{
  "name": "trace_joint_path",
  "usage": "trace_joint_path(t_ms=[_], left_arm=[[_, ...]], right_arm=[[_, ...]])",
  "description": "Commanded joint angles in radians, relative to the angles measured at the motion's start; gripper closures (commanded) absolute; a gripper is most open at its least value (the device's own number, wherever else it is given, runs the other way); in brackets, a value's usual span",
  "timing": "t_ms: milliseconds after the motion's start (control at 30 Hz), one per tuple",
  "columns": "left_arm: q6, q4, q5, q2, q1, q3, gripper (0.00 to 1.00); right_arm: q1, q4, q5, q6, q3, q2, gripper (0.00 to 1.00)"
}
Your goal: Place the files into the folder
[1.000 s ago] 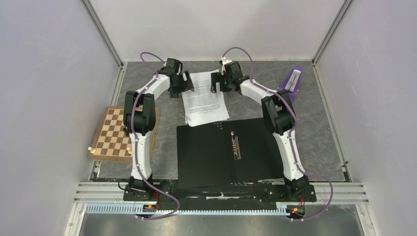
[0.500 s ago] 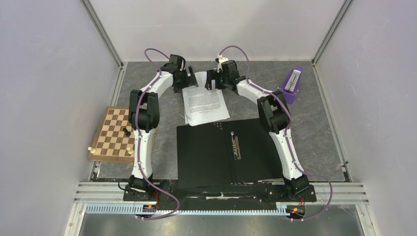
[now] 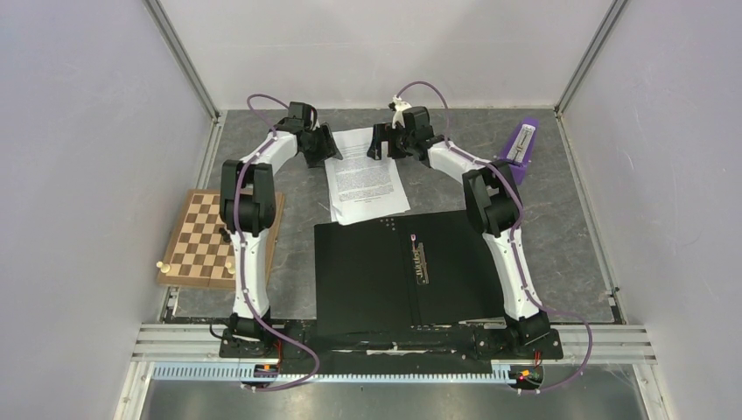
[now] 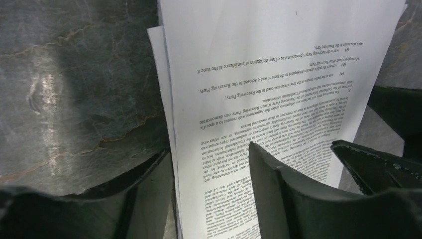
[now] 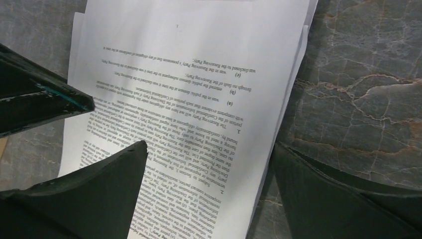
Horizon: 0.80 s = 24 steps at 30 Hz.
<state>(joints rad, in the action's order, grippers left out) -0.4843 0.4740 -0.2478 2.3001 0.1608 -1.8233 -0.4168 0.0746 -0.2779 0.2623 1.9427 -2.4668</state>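
Nothing has been put away yet. The folder (image 3: 367, 271) is laid open on the table (image 3: 569, 245), black side up, and the files (image 3: 366, 179) are seen just past its far edge. Every sheet has yet to be moved in. The left gripper (image 4: 206, 159) is closing, with the sheets' left edge between its jaws. The right gripper (image 5: 209, 147) is opened wide across their right edge. Nothing is pinched.

files (image 5: 189, 74), jaws wide astride their edge
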Motion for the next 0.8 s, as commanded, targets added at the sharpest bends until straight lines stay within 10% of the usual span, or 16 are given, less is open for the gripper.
trace_joint_path(t_ms=[0,400,767], left_arm=[[-0.009,0.022,-0.084,0.082,0.005,-0.032,0.42],[0.034,-0.004,-0.149,0.037,-0.006,-0.084,0.97],[0.217,-0.187,-0.358,-0.204,-0.003,0.012,0.98]], right_arm=[[0.000,0.102,-0.090,0.028,0.010,-0.074,0.02],[0.039,0.043,-0.177,0.073,0.010,-0.095,0.02],[0.104,-0.218,-0.330,0.152,-0.192,0.078,0.02]])
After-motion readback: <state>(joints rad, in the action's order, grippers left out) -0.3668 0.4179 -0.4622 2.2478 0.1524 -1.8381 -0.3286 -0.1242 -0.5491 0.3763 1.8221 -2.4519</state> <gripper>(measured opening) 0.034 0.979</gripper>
